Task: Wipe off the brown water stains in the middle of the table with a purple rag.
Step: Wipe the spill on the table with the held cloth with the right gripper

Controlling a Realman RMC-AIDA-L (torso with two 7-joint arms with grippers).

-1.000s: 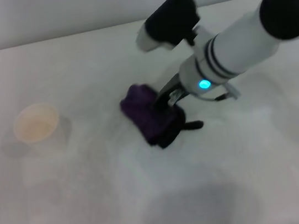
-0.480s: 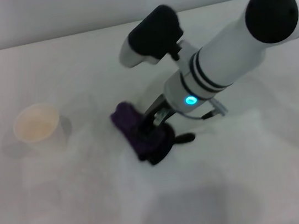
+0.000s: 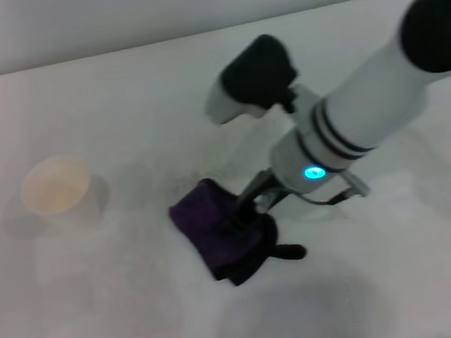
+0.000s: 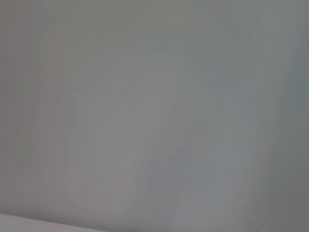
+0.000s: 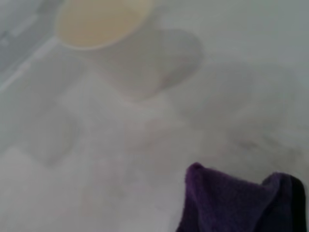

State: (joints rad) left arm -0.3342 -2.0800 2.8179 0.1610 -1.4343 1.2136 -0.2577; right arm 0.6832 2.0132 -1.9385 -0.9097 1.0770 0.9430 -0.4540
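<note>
The right gripper (image 3: 249, 216) dragged the purple rag (image 3: 217, 229) toward 6 o'clock across the table (image 3: 104, 320). It finished nearer the front edge.

The purple rag (image 3: 217, 231), dark and bunched with black edging and a short black tab, is pressed flat against the white table (image 3: 104, 320) near its middle, where no distinct brown stain can be made out.

Right gripper (image 3: 249, 216) sinks into the purple rag (image 3: 218, 233), fingers hidden; stains indiscernible
</note>
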